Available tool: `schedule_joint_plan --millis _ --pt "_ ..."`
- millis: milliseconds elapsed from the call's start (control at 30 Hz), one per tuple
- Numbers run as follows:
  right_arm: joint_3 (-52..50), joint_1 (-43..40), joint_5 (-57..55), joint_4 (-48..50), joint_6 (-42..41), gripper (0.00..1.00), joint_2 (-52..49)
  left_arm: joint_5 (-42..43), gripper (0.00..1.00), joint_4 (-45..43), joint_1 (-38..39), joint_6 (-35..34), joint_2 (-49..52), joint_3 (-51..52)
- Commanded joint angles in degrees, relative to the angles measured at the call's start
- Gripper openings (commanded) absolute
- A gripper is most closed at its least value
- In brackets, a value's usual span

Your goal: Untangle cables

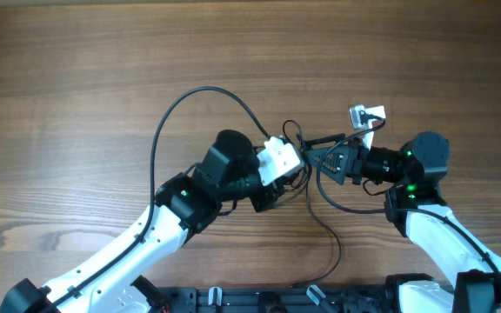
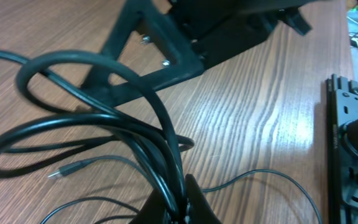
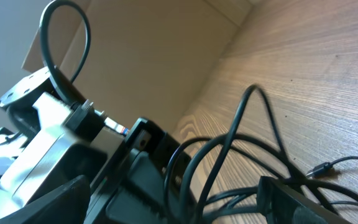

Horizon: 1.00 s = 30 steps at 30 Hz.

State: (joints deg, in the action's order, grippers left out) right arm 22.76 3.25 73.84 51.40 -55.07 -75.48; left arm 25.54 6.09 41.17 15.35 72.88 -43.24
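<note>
The cables (image 2: 166,171) sit in one clump mid-bench between my two arms, lifted well off the bench where the strands converge. The left end effector (image 2: 182,208) is clamped on that bundle. The right end effector (image 1: 324,159) is right against the clump, and its fingers are apart. To do this step well, I'd hold the left grip firm as an anchor. I'd have the right pick a single strand, ideally the one ending in the plug tip (image 2: 67,170), and draw it out slowly and low along the bench (image 1: 76,69) so the loops slacken instead of cinching. My count is two arms, two end effectors and one clump. Roughly three or four strands feed into the left fingers, though they overlap too much to be sure. There is one plug tip in each wrist view, and one free tail (image 1: 336,248) running toward the near edge. I'm leaving out the thick arm wire (image 1: 185,100).
</note>
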Motion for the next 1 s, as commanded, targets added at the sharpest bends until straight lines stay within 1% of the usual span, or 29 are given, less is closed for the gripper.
schedule_joint_plan --millis 0,133,200,333,400,567,733,867,967 --pt "0.48 0.44 -1.38 0.07 -1.05 0.88 -0.15 2.27 0.04 -0.59 1.77 0.96 0.11 -0.57" --pt "0.48 -0.24 -1.16 2.43 -1.05 0.88 -0.15 2.08 0.04 1.29 1.73 0.96 0.11 -0.57" --pt "0.48 -0.7 -0.68 3.13 -2.38 0.88 -0.15 1.99 0.04 1.95 1.7 0.98 0.11 -0.57" --pt "0.48 -0.68 3.45 3.23 -3.69 0.86 -0.15 1.62 0.04 1.7 1.7 2.47 0.11 -0.57" --pt "0.48 -0.7 4.37 3.19 -3.58 0.83 -0.15 0.5 0.04 1.7 1.7 2.47 0.11 -0.57" --pt "0.48 -2.01 6.21 3.21 -2.67 0.83 -0.15 -4.02 0.04 1.77 1.7 2.47 0.11 -0.57" --pt "0.48 -5.16 8.26 3.19 -2.49 0.83 -0.15 -4.0 0.04 1.9 1.68 2.47 0.11 -0.59" --pt "0.48 -4.66 8.55 2.93 -2.99 0.83 -0.15 -3.78 0.04 1.88 1.75 2.45 0.11 -0.59" --pt "0.48 -3.91 5.92 2.8 -3.04 0.84 -0.15 -0.55 0.04 1.84 1.75 2.43 0.11 -0.59"
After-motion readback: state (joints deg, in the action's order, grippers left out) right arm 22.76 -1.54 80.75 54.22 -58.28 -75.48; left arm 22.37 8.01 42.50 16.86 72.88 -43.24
